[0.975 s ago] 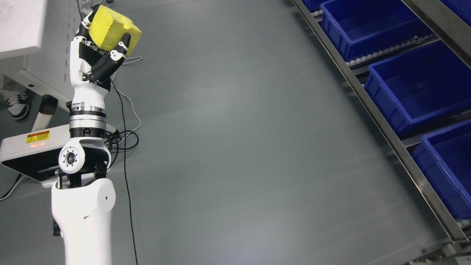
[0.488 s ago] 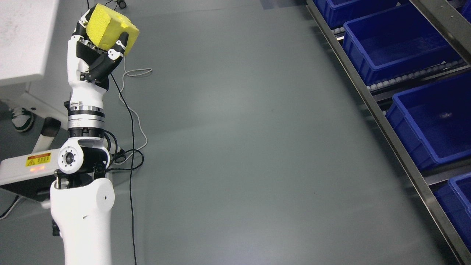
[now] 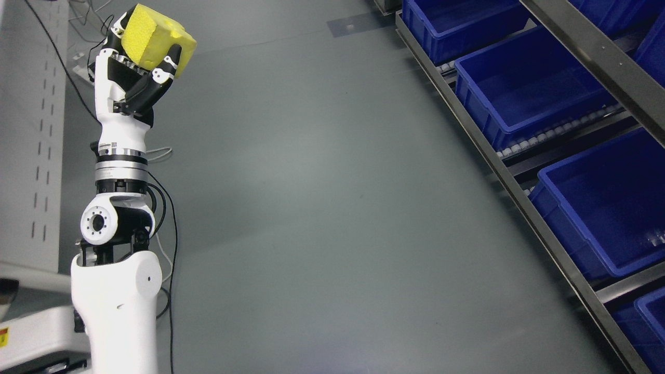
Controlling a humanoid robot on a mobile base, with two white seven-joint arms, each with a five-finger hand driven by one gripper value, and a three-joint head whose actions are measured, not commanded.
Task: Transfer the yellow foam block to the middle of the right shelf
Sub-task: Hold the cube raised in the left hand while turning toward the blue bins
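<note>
A yellow foam block (image 3: 156, 37) is held high at the upper left of the head view. My left hand (image 3: 136, 72) is shut on it, black-and-white fingers (image 3: 167, 65) curled around its lower side. The white left arm (image 3: 117, 270) rises from the bottom left edge. On the right stands a metal shelf (image 3: 514, 187) carrying blue bins: several in a row from the top (image 3: 457, 26) down to the bottom right corner. The bins whose insides show look empty. A wide strip of floor lies between the block and the shelf. My right arm is out of view.
Grey floor (image 3: 322, 208) fills the centre. A grey perforated cabinet panel (image 3: 36, 145) stands at the left edge. Black and white cables (image 3: 169, 244) trail on the floor behind the arm. A white machine base (image 3: 31, 337) sits at the bottom left corner.
The whole picture has shifted, so the camera has moved: the shelf bins and the floor things sit elsewhere in frame. The left hand keeps the block in the same grip.
</note>
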